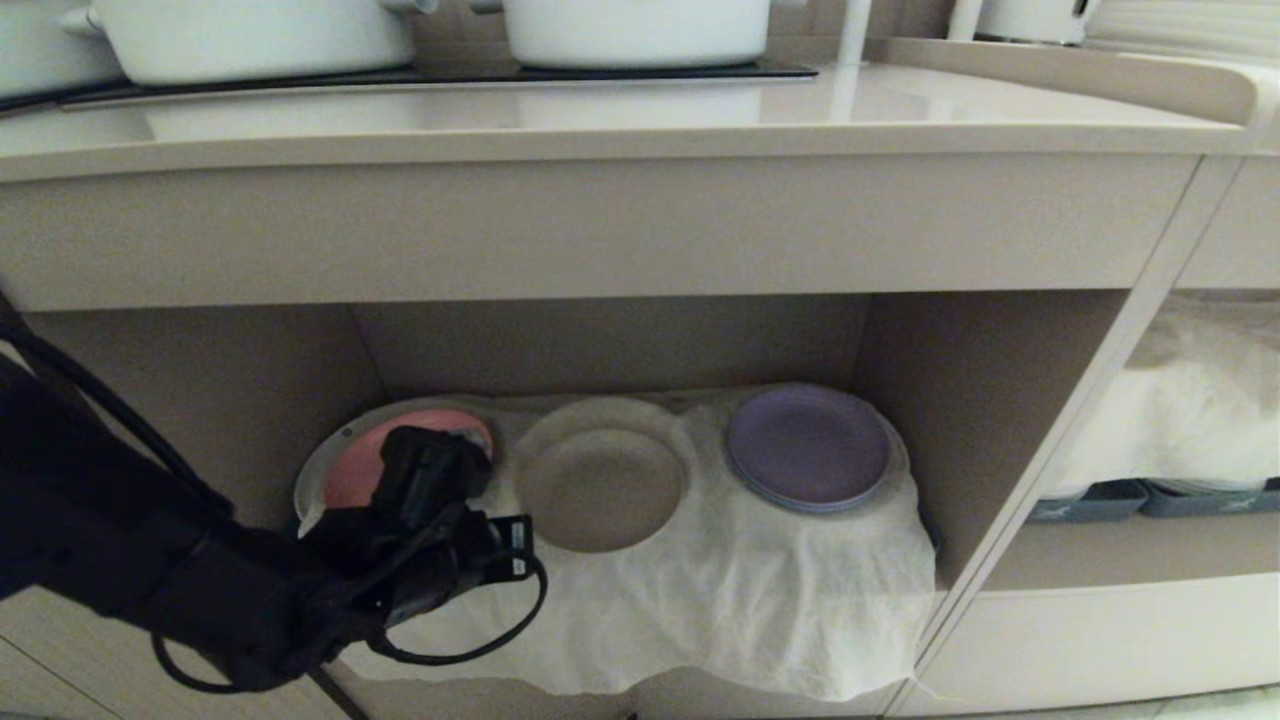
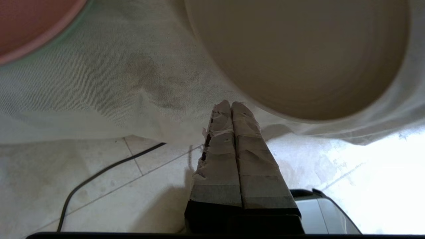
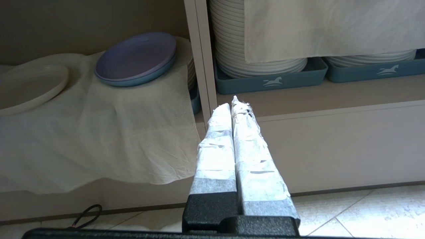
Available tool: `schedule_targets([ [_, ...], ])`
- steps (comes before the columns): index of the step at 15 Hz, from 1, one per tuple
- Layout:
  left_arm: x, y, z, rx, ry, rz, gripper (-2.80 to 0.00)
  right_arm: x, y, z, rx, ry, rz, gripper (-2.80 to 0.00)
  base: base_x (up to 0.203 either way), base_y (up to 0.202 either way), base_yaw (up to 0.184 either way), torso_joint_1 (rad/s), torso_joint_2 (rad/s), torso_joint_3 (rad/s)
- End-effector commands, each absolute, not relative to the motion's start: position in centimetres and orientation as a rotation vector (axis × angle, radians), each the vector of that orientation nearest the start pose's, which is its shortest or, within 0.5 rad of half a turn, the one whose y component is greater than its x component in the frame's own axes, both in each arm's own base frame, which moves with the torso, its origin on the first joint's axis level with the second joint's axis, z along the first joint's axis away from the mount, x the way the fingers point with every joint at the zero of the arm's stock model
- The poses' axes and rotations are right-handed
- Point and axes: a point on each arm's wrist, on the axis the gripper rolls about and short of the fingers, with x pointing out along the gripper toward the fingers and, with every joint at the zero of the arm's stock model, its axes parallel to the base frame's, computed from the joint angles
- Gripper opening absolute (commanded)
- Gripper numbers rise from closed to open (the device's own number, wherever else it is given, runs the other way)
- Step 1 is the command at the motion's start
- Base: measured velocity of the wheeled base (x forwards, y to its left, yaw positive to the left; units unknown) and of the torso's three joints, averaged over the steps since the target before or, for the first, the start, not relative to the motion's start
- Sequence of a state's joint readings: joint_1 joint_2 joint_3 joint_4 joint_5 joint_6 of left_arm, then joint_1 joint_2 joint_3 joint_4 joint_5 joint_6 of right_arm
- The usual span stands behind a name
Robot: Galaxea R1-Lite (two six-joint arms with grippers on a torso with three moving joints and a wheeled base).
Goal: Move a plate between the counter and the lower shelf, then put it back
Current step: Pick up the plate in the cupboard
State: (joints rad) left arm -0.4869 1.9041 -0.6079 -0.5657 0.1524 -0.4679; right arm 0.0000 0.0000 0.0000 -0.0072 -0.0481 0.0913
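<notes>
No readable text anywhere; the only marking I get is a white horse logo on the blue-grey trays (image 3: 270, 79) in the neighbouring niche, seen from the right wrist view.

Nearest to me, my left gripper (image 2: 231, 105) has its taped fingers pressed together, nothing between them. It sits at the front edge of the lower shelf (image 1: 960, 400), tips just short of the plate's near rim, over the off-white cloth (image 1: 740, 600) that hangs over the shelf front.

My right gripper (image 3: 235, 103) is also closed and empty, low in front of the cabinet post, above the tiled floor (image 3: 365, 212).

The plate (image 1: 600, 488) is on the cloth in the middle of the lower shelf: small, round, matte cream-beige, low upright rim, empty. Pink plate (image 1: 365, 465) to its left, purple plate (image 1: 808, 447) to its right.

Above, the counter (image 1: 600, 120) carries white pots (image 1: 250, 35) on a black cooking panel (image 1: 600, 72).
</notes>
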Motion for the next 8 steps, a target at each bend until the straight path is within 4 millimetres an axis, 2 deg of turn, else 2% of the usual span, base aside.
schedule_targets([
  [1,26.4,-14.0,6.7,-0.211,0.744,-0.141,-2.80,-2.3,-0.1,7.6,0.092,-0.010,-0.047,-2.80,0.000,0.000,0.000,0.000,0.00,0.000],
  [8,26.9,-15.7,7.9,-0.252,0.780,-0.073,-2.80,-2.3,-0.1,7.6,0.092,-0.010,-0.047,-2.80,0.000,0.000,0.000,0.000,0.00,0.000],
])
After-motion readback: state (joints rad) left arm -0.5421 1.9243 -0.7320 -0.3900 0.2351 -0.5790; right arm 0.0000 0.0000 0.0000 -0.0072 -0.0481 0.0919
